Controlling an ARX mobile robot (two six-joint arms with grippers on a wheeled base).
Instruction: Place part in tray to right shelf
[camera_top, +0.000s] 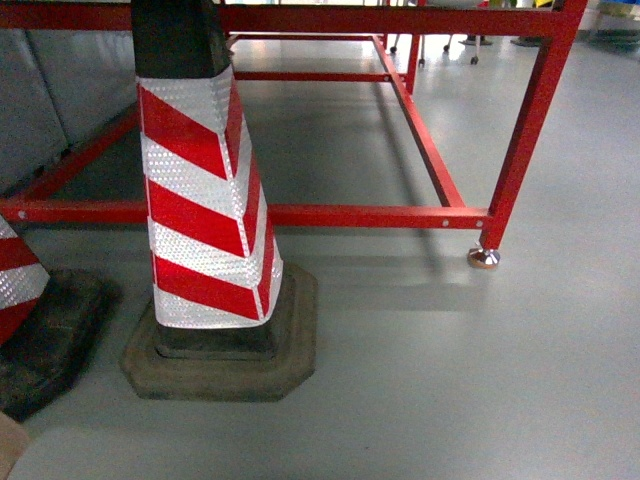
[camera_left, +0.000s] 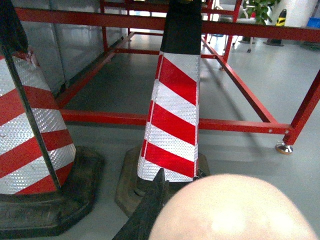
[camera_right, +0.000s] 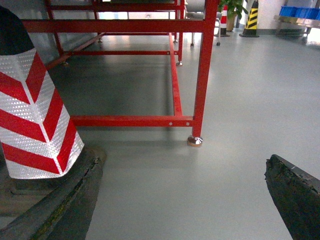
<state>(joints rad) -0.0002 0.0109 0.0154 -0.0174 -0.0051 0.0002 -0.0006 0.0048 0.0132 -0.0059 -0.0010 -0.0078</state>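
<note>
A smooth beige rounded surface, the part (camera_left: 235, 210), fills the bottom right of the left wrist view. My left gripper (camera_left: 196, 189) is at it: one black finger (camera_left: 150, 210) lies against the part's left side, and the other finger is hidden behind the part. A sliver of the part (camera_top: 8, 447) shows in the bottom left corner of the head view. In the right wrist view my right gripper (camera_right: 182, 162) stands wide open over bare grey floor, with nothing between its fingers (camera_right: 295, 200). The tray is out of view.
A red-and-white striped traffic cone (camera_top: 205, 200) on a black base stands close ahead, with a second cone (camera_top: 30, 320) to its left. Behind them runs a red metal shelf frame (camera_top: 380, 215), its foot (camera_top: 484, 258) at the right. Grey floor (camera_top: 480, 380) spreads to the right.
</note>
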